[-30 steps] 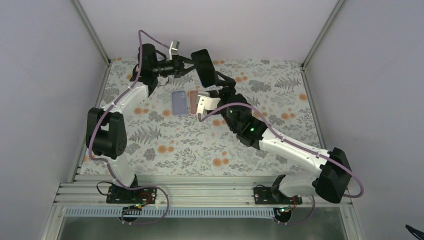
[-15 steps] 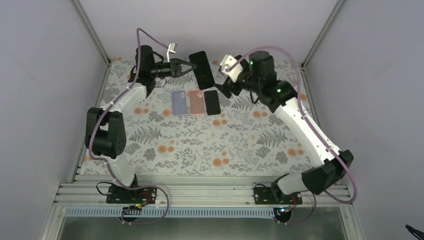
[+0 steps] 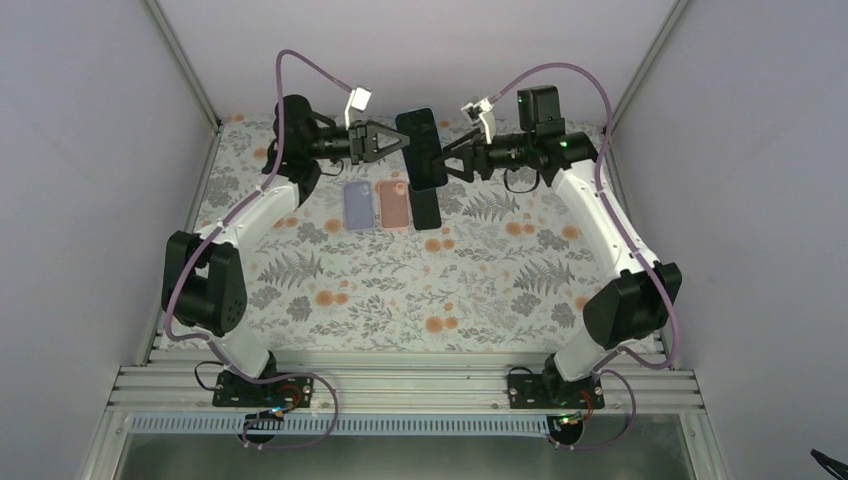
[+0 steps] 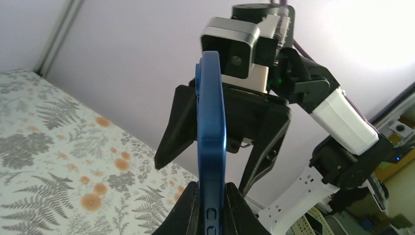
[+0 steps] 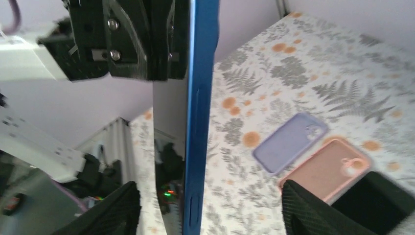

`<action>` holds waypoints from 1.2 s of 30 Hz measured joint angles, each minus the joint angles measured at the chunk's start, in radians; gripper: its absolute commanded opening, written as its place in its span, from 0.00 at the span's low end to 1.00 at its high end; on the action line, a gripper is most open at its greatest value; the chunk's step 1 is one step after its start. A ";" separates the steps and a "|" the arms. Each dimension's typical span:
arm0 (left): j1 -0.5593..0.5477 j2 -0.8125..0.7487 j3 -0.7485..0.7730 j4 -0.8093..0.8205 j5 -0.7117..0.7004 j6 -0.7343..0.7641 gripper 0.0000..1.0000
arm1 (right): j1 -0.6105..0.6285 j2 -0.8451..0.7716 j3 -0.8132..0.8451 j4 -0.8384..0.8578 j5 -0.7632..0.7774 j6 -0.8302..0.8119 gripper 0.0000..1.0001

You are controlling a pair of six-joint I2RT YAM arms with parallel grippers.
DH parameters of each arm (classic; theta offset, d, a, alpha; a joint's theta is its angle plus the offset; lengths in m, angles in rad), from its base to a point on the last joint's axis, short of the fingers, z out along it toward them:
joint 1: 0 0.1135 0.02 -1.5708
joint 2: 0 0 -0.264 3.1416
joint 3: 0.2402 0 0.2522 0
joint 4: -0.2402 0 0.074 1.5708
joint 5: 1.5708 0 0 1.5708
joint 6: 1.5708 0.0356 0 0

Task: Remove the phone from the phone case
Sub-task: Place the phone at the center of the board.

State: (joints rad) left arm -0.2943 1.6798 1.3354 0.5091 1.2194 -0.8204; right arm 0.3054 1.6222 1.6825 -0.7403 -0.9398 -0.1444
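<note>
A phone in a blue case (image 3: 421, 148) is held screen-up in the air over the back of the table. My left gripper (image 3: 403, 146) is shut on its left long edge; the left wrist view shows the blue edge (image 4: 211, 142) pinched between my fingers (image 4: 192, 208). My right gripper (image 3: 451, 163) is open and faces it, its jaws standing on either side of the phone without touching. In the right wrist view the blue edge (image 5: 198, 117) and the dark screen (image 5: 169, 166) stand between my open fingers (image 5: 105, 213).
On the floral table (image 3: 400, 290) under the phone lie a lavender case (image 3: 358, 205), a pink case (image 3: 393, 205) and a black phone or case (image 3: 427, 209), side by side. The lavender case (image 5: 289, 141) and pink case (image 5: 325, 169) also show in the right wrist view.
My right arm has turned its gripper, now facing the held phone with open jaws. My left gripper carried the phone slightly right.
</note>
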 measured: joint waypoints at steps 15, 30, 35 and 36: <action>-0.040 -0.005 0.002 -0.009 -0.004 0.041 0.52 | -0.023 -0.002 -0.068 0.091 -0.229 0.186 0.04; 0.055 -0.005 0.041 -0.393 -0.131 0.362 1.00 | -0.242 0.121 -0.139 0.021 -0.135 0.117 0.04; 0.081 -0.011 0.043 -0.476 -0.175 0.441 1.00 | -0.284 0.253 -0.152 0.000 -0.082 0.094 0.04; 0.085 -0.014 0.043 -0.488 -0.180 0.451 1.00 | -0.290 0.277 -0.152 -0.001 -0.075 0.092 0.04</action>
State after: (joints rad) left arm -0.2089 1.6661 1.3785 0.0208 1.0393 -0.3695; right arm 0.0158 1.8996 1.5303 -0.7414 -1.0145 -0.0525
